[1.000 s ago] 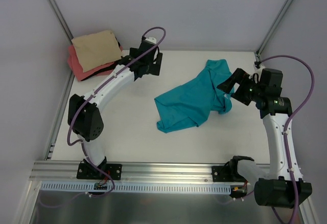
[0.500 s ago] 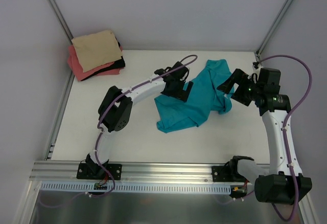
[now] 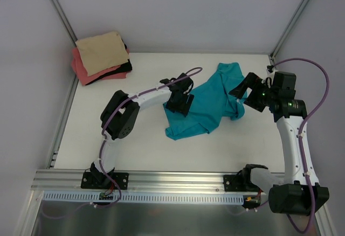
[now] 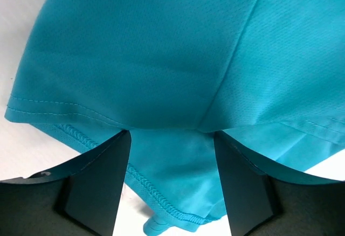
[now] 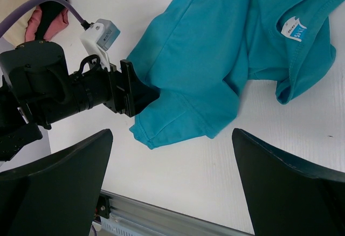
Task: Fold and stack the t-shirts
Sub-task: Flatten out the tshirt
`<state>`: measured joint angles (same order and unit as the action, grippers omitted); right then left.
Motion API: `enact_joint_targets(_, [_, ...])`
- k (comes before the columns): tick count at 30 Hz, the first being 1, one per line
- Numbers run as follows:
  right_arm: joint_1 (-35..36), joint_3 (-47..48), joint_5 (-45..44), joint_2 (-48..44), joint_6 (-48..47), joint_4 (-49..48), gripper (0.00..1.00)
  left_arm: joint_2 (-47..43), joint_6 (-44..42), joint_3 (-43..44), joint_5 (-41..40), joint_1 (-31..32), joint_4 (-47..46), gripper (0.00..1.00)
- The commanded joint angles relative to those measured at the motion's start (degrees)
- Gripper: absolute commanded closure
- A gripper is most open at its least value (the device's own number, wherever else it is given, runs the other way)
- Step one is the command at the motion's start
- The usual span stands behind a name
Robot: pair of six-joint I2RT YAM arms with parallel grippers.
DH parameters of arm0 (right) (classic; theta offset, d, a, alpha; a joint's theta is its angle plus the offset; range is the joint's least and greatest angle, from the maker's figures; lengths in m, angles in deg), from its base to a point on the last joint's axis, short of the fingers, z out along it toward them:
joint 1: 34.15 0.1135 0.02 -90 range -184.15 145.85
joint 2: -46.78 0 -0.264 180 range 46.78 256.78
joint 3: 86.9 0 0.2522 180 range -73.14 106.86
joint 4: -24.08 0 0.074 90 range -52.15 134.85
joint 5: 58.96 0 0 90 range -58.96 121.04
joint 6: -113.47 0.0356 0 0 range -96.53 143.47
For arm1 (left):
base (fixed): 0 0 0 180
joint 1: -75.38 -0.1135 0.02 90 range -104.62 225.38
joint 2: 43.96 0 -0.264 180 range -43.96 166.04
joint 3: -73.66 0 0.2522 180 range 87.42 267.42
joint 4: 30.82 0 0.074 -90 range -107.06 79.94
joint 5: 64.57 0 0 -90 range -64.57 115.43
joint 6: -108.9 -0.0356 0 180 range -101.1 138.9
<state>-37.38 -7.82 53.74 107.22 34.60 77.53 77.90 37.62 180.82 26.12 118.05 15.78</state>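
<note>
A crumpled teal t-shirt (image 3: pixel 207 104) lies right of the table's middle, and its white neck label (image 5: pixel 294 28) shows in the right wrist view. My left gripper (image 3: pixel 185 105) is at the shirt's left edge. Its jaws stand apart, with teal fabric (image 4: pixel 161 58) between them. The left gripper (image 5: pixel 141 93) also appears in the right wrist view, at the hem. My right gripper (image 3: pixel 241 91) hovers open above the shirt's right side (image 5: pixel 172 133), holding nothing. A folded tan t-shirt (image 3: pixel 99 53) rests on a coral-pink t-shirt (image 3: pixel 86 75) at the back left.
Something black (image 3: pixel 124 66) sticks out of the stack at the back left. An aluminium rail (image 3: pixel 178 179) runs along the near edge. Slanted frame posts (image 3: pixel 56 9) and grey walls close in the back and sides.
My left arm swung down from the right of the stack at the back left to the teal shirt's left edge, and its jaws have narrowed around the fabric. The right arm has not moved.
</note>
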Motion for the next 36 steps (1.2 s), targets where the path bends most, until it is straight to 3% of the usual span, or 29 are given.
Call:
enact_joint_targets(1, [0.24, 1.92, -0.46, -1.65, 0.38, -0.40, 0.00, -4.53, 0.70, 0.63, 0.64, -0.05, -2.25, 0.36])
enact_joint_targets(9, [0.24, 0.95, 0.24, -1.73, 1.52, -1.53, 0.00, -5.50, 0.44, 2.83, -2.27, 0.13, -2.96, 0.33])
enact_joint_targets(28, [0.24, 1.39, 0.77, -0.42, 1.78, -2.06, 0.00, -2.95, 0.44, 5.91, -0.87, 0.13, -1.91, 0.35])
enact_joint_targets(36, [0.24, 1.22, 1.21, 0.02, 2.05, -2.77, 0.01, -4.18, -1.05, 2.05, -3.24, 0.39, 0.03, 0.34])
